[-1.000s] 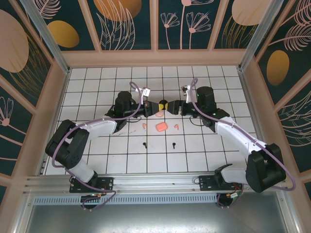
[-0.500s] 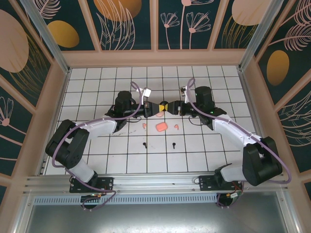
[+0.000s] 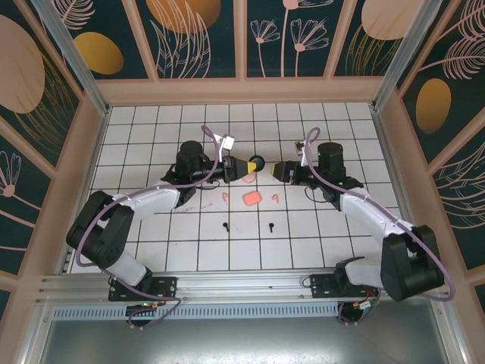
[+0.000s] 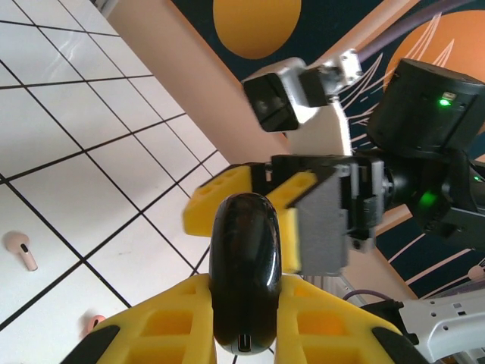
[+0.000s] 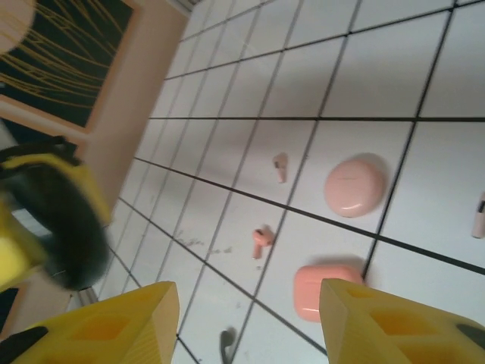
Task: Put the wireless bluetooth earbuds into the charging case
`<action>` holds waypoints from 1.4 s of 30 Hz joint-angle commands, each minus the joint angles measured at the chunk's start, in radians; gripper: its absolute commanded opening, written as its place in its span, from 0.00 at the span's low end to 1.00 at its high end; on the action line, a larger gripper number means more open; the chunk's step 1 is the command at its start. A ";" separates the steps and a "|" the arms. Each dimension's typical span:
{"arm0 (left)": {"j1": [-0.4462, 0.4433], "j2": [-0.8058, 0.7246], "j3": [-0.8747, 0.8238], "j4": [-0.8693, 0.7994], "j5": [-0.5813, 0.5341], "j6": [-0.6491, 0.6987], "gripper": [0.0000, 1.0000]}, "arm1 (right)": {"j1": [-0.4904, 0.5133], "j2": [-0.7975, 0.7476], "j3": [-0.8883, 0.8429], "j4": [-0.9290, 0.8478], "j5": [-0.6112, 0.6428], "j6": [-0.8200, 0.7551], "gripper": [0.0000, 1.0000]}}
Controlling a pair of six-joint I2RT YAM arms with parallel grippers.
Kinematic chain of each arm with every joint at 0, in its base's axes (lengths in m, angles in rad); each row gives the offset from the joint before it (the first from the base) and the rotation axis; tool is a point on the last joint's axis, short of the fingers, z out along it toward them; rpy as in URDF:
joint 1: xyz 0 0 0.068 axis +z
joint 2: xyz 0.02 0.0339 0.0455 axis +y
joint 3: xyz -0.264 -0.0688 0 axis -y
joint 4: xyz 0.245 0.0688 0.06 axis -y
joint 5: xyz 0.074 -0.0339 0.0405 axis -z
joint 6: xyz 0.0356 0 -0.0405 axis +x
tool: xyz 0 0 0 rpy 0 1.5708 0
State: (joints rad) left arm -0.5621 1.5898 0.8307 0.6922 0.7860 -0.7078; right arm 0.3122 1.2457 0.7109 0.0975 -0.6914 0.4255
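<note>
The white tiled worktop (image 3: 151, 152) with black grid lines takes up most of the scene. Both arms reach in over it toward the middle, with the left arm (image 3: 144, 199) and the right arm (image 3: 364, 208) pretty much nose to nose.

The left gripper (image 3: 247, 166) has its yellow fingers (image 4: 333, 322) clamped on a glossy black oval charging case (image 4: 244, 265). It's held up off the tiles with the port end toward the wrist camera. The right gripper (image 5: 248, 303) sits just beside it, pointing at that case. Its yellow fingers (image 5: 386, 322) are spread apart with nothing between them.

On the tiles under the grippers there's a coral-salmon rounded charging case (image 3: 251, 198). Just beyond it is a pale pink round charging case (image 5: 353, 186), and both look closed as far as I can tell.

The tiny stemmed earbuds (image 3: 225, 196) are all lying loose on the worktop:
- A coral earbud (image 5: 260, 240) is just beside the coral case.
- A pale pink earbud (image 5: 280, 167) is near the pink case.
- A second pale pink earbud (image 5: 479, 214) is at the frame edge.
- One black earbud (image 3: 225, 227) and the other black earbud (image 3: 270, 226) are nearer the arm bases, apart from each other.
</note>
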 commanded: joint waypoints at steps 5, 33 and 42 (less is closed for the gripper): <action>-0.002 -0.014 0.007 0.041 0.024 -0.010 0.00 | 0.006 -0.066 0.037 0.075 -0.091 0.089 0.55; -0.003 -0.043 0.010 0.045 0.019 -0.028 0.00 | 0.047 0.117 0.062 0.094 0.010 0.065 0.48; -0.004 -0.037 0.001 0.058 0.018 -0.032 0.00 | 0.044 0.083 0.054 0.120 -0.053 0.076 0.48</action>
State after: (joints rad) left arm -0.5613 1.5806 0.8307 0.6838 0.7746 -0.7303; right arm 0.3622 1.3563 0.7826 0.1783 -0.7090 0.4950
